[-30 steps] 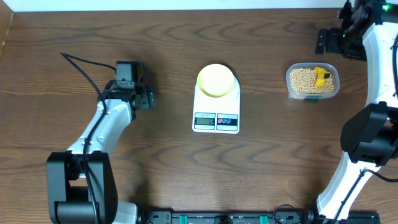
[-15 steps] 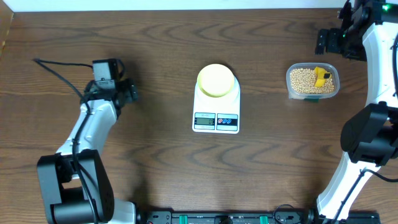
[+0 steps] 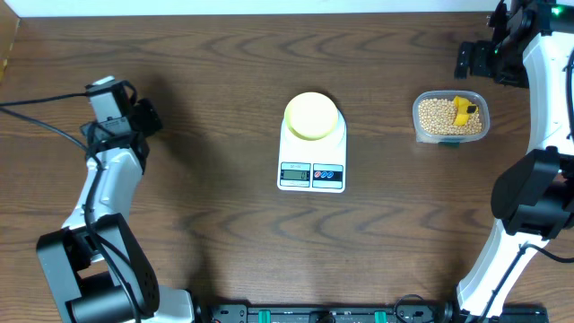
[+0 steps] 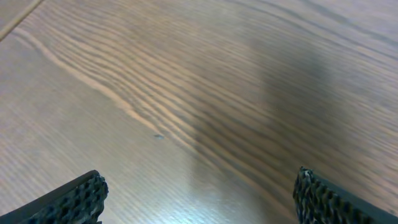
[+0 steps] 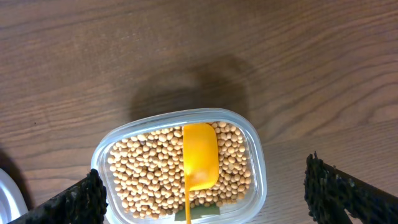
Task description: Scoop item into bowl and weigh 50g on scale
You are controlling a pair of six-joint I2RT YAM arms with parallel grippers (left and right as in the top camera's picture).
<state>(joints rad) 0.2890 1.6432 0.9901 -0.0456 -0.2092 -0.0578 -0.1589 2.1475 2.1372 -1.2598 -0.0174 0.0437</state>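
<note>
Left gripper [image 4: 198, 196]: spread wide, over table [image 4: 186, 93]. Right gripper [image 5: 202, 186]: spread wide, above beans [image 5: 143, 177], yellow scoop [image 5: 200, 155] in tub [image 5: 256, 163]. Bowl [image 3: 311, 115] on scale [image 3: 312, 170].

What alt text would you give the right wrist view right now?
A clear plastic tub full of beige beans, a yellow scoop lying on them, sits on the wooden table. The right gripper hovers above, open fingers either side, holding nothing.
</note>
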